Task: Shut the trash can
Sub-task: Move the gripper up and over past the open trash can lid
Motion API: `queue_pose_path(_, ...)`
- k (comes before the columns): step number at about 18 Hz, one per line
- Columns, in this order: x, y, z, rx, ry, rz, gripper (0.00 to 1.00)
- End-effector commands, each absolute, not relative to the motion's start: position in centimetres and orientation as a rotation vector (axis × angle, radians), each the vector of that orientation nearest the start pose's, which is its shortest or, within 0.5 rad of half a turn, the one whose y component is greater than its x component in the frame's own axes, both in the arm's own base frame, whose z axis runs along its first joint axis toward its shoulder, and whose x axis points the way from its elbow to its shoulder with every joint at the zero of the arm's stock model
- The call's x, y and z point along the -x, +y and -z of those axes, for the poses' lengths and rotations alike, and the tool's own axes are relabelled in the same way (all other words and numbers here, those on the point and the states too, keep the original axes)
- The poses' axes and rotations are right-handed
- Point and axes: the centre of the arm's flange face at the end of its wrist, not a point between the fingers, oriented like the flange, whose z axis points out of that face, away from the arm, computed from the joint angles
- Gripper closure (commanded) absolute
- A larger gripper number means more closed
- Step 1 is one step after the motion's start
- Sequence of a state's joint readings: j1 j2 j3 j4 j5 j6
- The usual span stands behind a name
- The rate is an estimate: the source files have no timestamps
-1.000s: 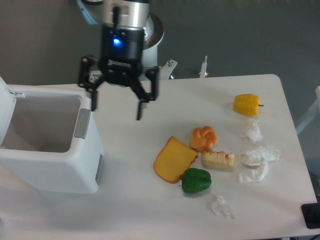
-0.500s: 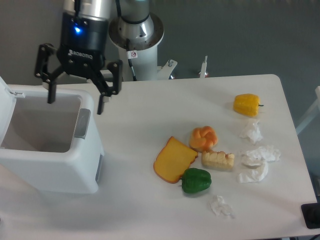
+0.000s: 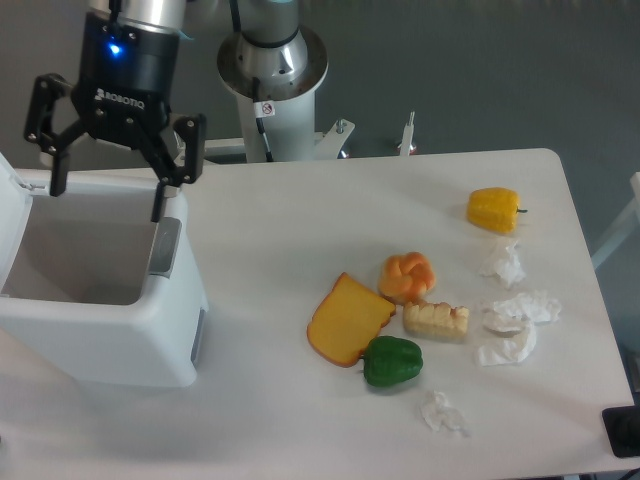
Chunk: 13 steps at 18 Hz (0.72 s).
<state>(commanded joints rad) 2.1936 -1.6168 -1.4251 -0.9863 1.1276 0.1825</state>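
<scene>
The trash can (image 3: pixel 120 345) is a large white boxy bin at the left of the table, and it stands open with its inside showing. Its white lid (image 3: pixel 12 215) is swung up at the far left edge. A grey latch (image 3: pixel 165 247) sits on the rim facing the food. My gripper (image 3: pixel 106 203) hangs above the bin's back rim, open, with nothing between its black fingers (image 3: pixel 158 200).
Food lies mid-table: an orange bread slice (image 3: pixel 347 320), a green pepper (image 3: pixel 392 361), a bread roll (image 3: pixel 408 276), a pale pastry (image 3: pixel 436 320), and a yellow pepper (image 3: pixel 494 209). Crumpled white paper (image 3: pixel 515 325) is scattered at the right. The robot base (image 3: pixel 272 75) stands behind.
My gripper has travelled left, from above the table beside the bin to over the bin's back rim. It stayed open. Nothing else moved.
</scene>
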Motion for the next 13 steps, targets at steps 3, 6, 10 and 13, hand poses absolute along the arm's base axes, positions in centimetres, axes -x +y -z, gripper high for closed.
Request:
queue_pose_path(3, 17.0, 54.2, -62.6, 2.317, -0.314, 0.166, 0.00)
queue_pose_path(6, 16.4, 54.1, -63.5, 2.288, -0.281, 0.212, 0.00)
queue_pose_path(10, 14.6, 53.6, -65.1, 2.223, -0.204, 0.345, 0.00)
queue_pose_path(13, 13.3, 53.9, -65.2, 2.195, -0.152, 0.443, 0.00)
